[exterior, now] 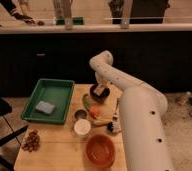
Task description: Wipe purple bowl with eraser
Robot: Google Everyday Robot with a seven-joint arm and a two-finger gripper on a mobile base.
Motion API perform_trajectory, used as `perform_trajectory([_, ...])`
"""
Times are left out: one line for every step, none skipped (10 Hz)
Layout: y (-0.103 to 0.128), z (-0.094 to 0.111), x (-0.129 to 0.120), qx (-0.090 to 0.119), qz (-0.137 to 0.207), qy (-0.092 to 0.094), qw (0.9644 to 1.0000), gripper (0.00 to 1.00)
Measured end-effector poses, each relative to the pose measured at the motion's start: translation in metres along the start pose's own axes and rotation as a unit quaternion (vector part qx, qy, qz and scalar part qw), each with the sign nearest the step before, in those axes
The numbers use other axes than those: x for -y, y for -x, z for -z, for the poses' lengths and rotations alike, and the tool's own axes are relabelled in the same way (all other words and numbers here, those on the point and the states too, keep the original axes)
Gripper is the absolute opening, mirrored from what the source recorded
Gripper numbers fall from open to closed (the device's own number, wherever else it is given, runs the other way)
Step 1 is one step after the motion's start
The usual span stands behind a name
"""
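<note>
The purple bowl [95, 96] is small and very dark. It sits on the wooden table [54, 145] at its far edge, right of the green tray. My gripper [99, 91] reaches down into the bowl from above. A small pale cream block, the eraser [99, 90], shows between the fingers, inside the bowl. The gripper hides most of the bowl's inside. My white arm [139, 120] runs from the lower right up over the table's right side.
A green tray [59, 89] holding a flat grey-blue pad [45, 107] is at the left. In front of the bowl lie a green item [85, 101], an orange item [94, 112], a banana [103, 120], a white cup [82, 127] and an orange bowl [100, 150]. A brown cluster [31, 141] lies at the front left.
</note>
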State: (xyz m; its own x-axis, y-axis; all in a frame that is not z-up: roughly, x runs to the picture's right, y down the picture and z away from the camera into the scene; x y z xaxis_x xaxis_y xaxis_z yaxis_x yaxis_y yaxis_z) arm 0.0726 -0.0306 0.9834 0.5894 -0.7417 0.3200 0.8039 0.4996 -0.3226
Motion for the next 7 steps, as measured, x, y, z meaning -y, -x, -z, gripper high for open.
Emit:
perform_trajectory([0.002,-0.001,0.005,0.001,0.006,-0.003,1.0000,0.00])
perform_trajectory([0.008,0.000,0.010,0.004,0.013,-0.006,0.9999,0.00])
perform_trajectory([0.014,0.001,0.014,0.007,0.020,-0.009,0.9997,0.00])
perform_trajectory([0.016,0.004,0.012,0.007,0.024,-0.009,0.9997,0.00])
perform_trajectory([0.018,0.007,0.008,0.006,0.025,-0.007,0.9996,0.00])
perform_trajectory([0.019,0.009,0.004,0.006,0.024,-0.005,0.9997,0.00])
perform_trajectory([0.019,0.010,0.000,0.005,0.023,-0.003,0.9997,0.00])
